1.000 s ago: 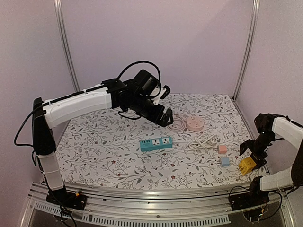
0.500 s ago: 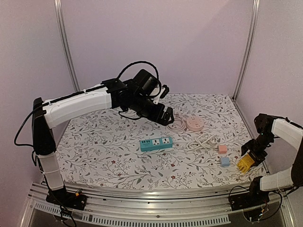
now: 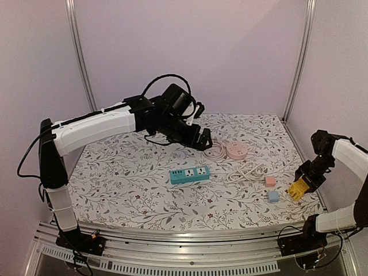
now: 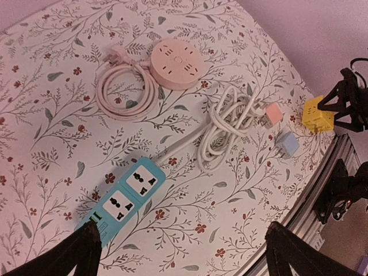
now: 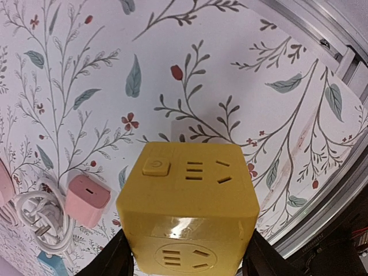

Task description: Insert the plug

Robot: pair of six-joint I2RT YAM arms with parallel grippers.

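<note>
My right gripper (image 3: 298,188) (image 5: 185,253) is shut on a yellow socket cube (image 3: 296,188) (image 5: 192,201) (image 4: 318,114), one finger on each side, near the table's right edge. A teal power strip (image 3: 189,174) (image 4: 126,192) lies mid-table, and its white cable (image 3: 246,171) (image 4: 230,118) is coiled to the right. The prongs of a white plug (image 5: 43,227) show at that coil. A pink round socket (image 3: 236,150) (image 4: 177,56) sits at the back beside its looped cord and plug (image 4: 117,56). My left gripper (image 3: 201,141) (image 4: 184,244) hangs open above the table, holding nothing.
A small pink adapter cube (image 3: 270,181) (image 5: 86,200) and a small blue one (image 3: 273,196) (image 4: 287,144) lie left of the yellow cube. The table's metal edge rail (image 5: 322,218) runs close behind my right gripper. Walls and corner posts (image 3: 297,63) enclose the table.
My right gripper has closed on the yellow socket cube and carried it a little up and toward the back. The left arm has barely shifted.
</note>
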